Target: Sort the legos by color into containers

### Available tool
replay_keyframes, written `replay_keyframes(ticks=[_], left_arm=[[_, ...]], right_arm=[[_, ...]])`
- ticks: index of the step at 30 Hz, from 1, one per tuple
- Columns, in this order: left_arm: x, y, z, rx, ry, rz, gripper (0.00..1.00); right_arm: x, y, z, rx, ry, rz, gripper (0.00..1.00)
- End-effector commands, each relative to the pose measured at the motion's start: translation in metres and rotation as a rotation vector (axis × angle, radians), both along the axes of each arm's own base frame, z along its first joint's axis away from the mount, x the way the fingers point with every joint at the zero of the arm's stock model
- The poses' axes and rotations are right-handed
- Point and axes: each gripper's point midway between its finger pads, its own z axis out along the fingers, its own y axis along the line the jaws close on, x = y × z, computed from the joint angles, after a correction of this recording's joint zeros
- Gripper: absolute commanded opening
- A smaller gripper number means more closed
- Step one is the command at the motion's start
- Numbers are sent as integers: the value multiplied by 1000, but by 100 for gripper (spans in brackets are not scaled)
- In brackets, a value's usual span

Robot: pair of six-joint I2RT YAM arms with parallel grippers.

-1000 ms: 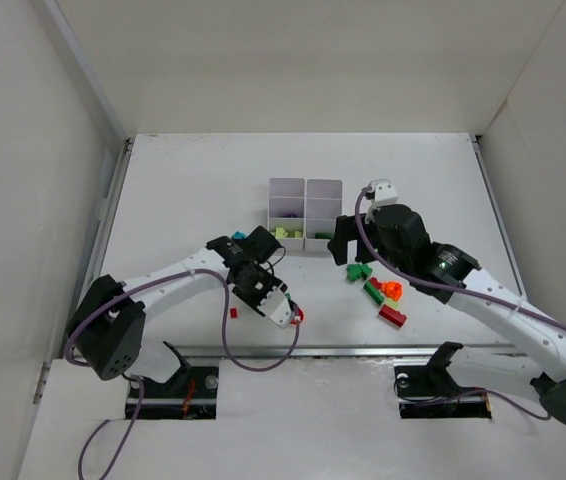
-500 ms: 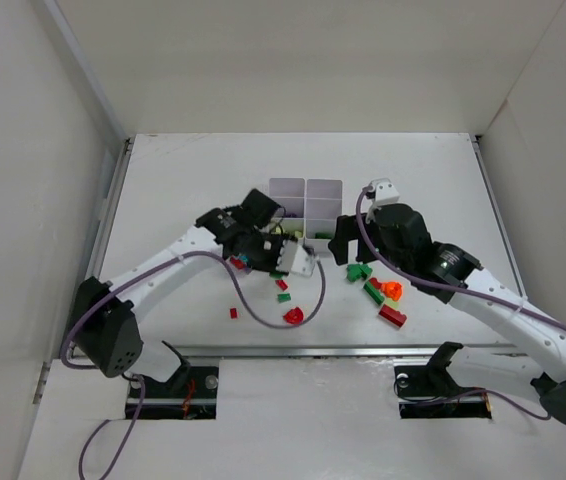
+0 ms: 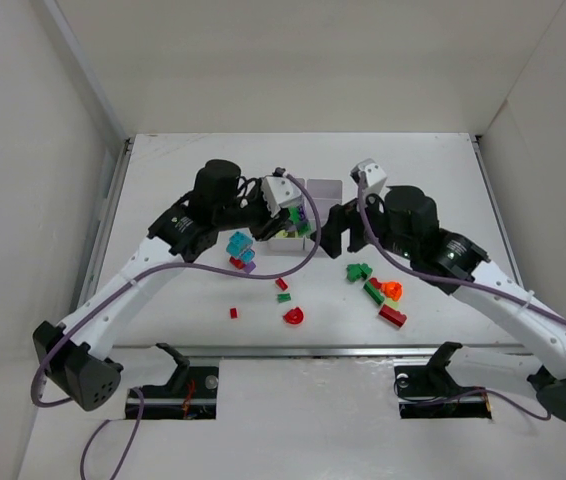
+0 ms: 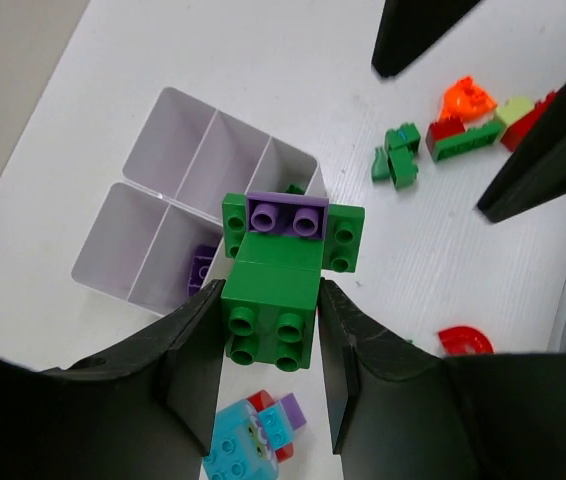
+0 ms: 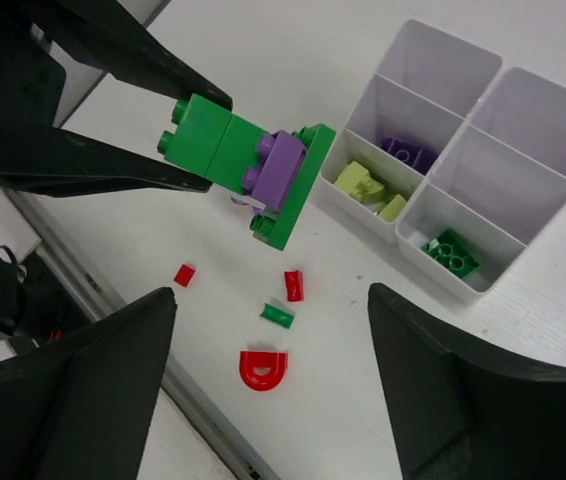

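Here the left hand (image 4: 268, 300) grips a green-and-purple lego cluster (image 4: 278, 290) over the white tray (image 5: 383, 238), left column; the right hand (image 5: 271, 295) hangs wide open, empty, just right.

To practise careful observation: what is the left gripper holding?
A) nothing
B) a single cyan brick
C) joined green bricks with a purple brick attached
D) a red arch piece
C: the left wrist view shows the left gripper shut on the green bricks, with a purple brick stuck to them.

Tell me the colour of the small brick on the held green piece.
Purple. The brick shows best in left wrist view.
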Motion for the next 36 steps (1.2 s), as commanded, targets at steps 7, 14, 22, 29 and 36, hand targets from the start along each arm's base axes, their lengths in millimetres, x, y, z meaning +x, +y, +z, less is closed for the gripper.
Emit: replay_keyframes(ticks=[7,14,22,29,36], left_arm=[[-8,-3,38,-148,-25,25,0],[-14,-5,37,-156,-18,-2,0],[-17,-5,43,-169,-30,-13,0],[-16,-3,46,-171,-41,1,0],[-15,3,40,-148,-42,27,0]], right_arm=[[5,44,19,41,-40,169,72],[14,49,13,27,-31,152,55],[20,54,3,14,-16,152,38],[22,53,-2,-1,-5,139,4],[35,33,-27,-87,21,12,0]])
